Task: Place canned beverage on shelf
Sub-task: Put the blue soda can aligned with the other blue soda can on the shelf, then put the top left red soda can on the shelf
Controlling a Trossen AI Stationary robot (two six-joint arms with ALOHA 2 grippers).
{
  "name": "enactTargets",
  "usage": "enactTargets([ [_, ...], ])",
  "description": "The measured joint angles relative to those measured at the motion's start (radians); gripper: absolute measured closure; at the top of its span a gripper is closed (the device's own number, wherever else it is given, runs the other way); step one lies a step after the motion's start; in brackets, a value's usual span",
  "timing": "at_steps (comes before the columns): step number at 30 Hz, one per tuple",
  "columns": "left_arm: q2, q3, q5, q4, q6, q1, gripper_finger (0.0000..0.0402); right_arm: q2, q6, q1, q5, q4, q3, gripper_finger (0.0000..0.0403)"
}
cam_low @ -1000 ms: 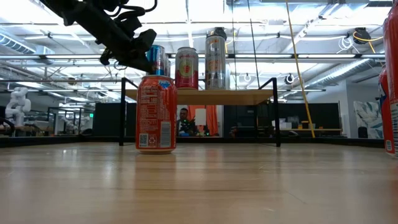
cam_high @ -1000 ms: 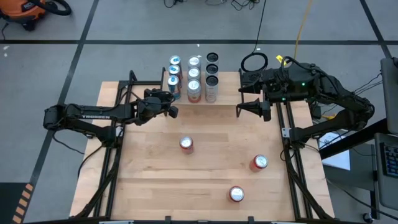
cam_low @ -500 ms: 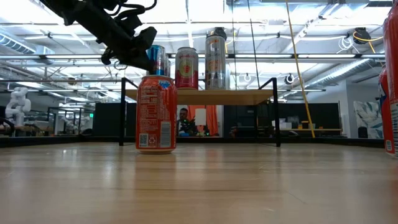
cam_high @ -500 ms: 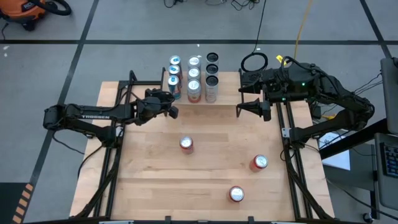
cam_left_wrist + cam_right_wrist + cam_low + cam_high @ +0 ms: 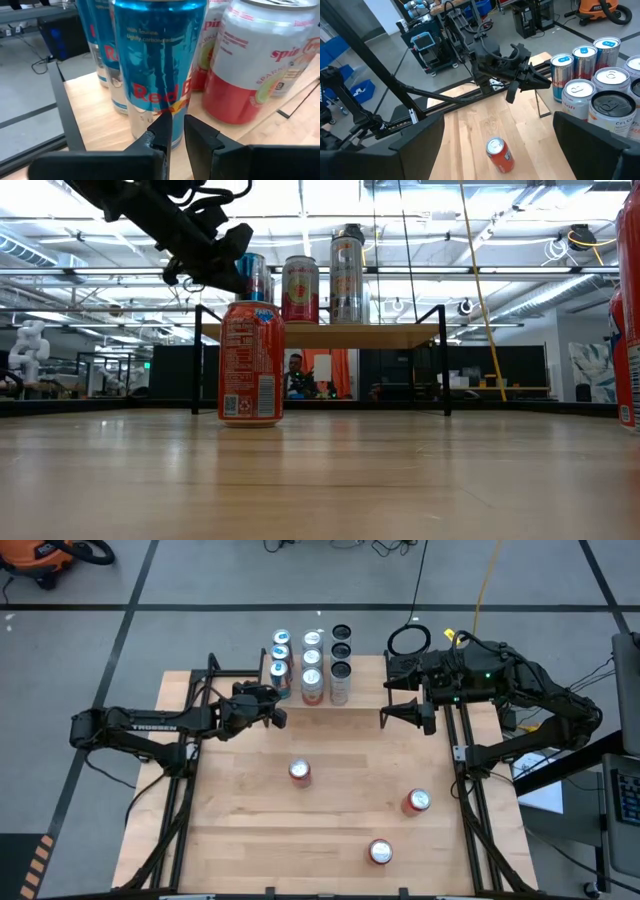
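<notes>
The shelf (image 5: 310, 700) stands at the far edge of the wooden table (image 5: 240, 830) and carries nine cans in three rows of three: three slim blue cans (image 5: 280, 655) on the left, three red-and-white cans (image 5: 312, 660) in the middle, and three dark-topped cans (image 5: 340, 652) on the right. In the low view only the front can of each row shows, standing upright on the light wood top.

Three more red cans stand upright on the table, well apart from each other: one near the middle (image 5: 300, 772), one toward the right side (image 5: 417, 801), and one close to the near edge (image 5: 380, 852).

The left gripper (image 5: 278, 718) sits just in front of the shelf's left end, by the nearest blue can. Its fingers (image 5: 162, 131) are nearly together with only a narrow slit between them, and they hold nothing; the blue can (image 5: 157, 65) stands just beyond the fingertips, next to a red-and-white can (image 5: 250, 65).

The right gripper (image 5: 385, 717) hovers off the shelf's right end, above the table, with its jaws spread wide and empty. Both arms reach in from the sides of the table.
</notes>
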Motion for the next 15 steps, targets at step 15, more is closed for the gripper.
enactTargets([
  [15, -0.012, 0.0, 0.033, 0.003, -0.009, -0.025, 0.035, 0.0, -0.003, 0.0, 0.0, -0.002, 0.0, 0.0051],
])
